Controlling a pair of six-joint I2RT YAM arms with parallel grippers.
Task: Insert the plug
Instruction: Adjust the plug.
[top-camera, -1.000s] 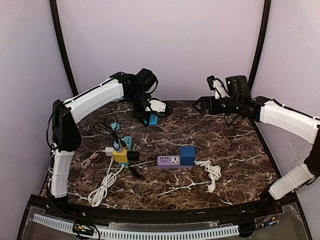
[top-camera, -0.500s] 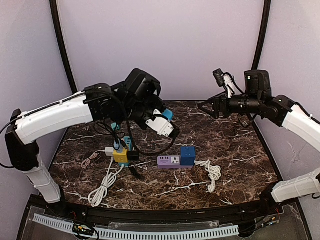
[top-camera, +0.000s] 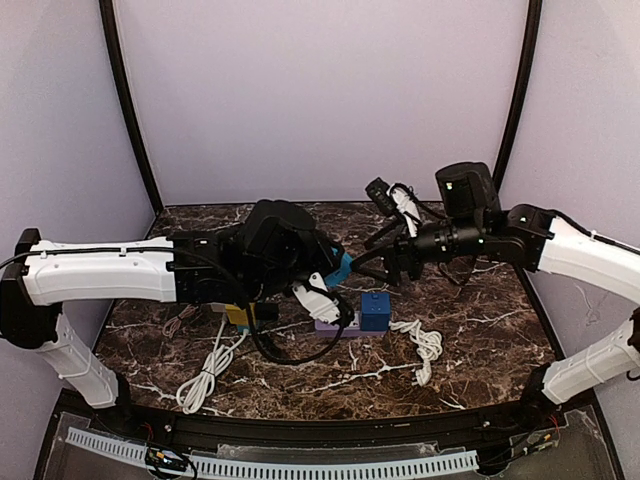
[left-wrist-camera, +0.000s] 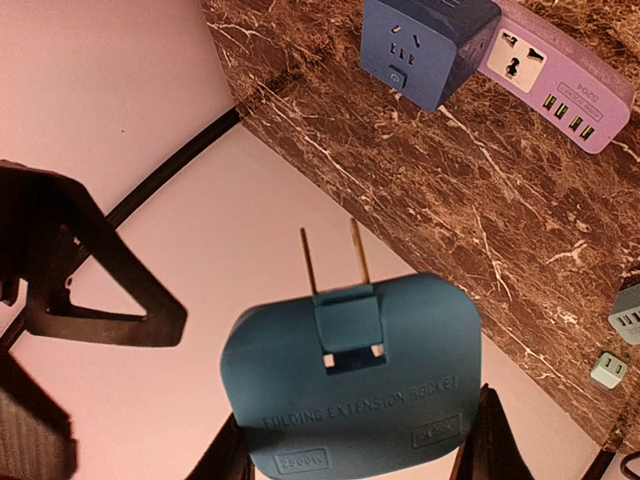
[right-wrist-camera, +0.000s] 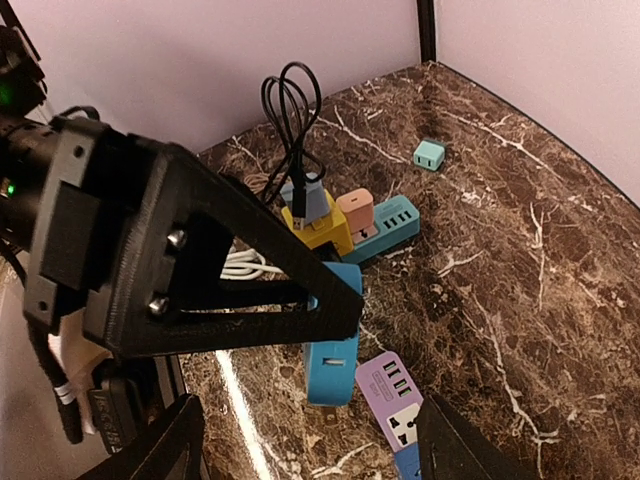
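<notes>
My left gripper is shut on a blue folding plug block and holds it in the air high above the purple power strip and the blue cube socket. In the left wrist view the plug block sits between my fingers, two brass prongs pointing away, with the cube socket and strip beyond. My right gripper is open and empty, close to the right of the plug. Its wrist view shows the plug and strip below.
A yellow adapter, a pink adapter and a teal strip cluster at the left with a black cable. A small teal adapter lies further back. White cables lie at the front left and right of the cube socket.
My left arm swung forward and up, carrying the blue plug from the back to above the purple strip. My right arm moved left toward the plug.
</notes>
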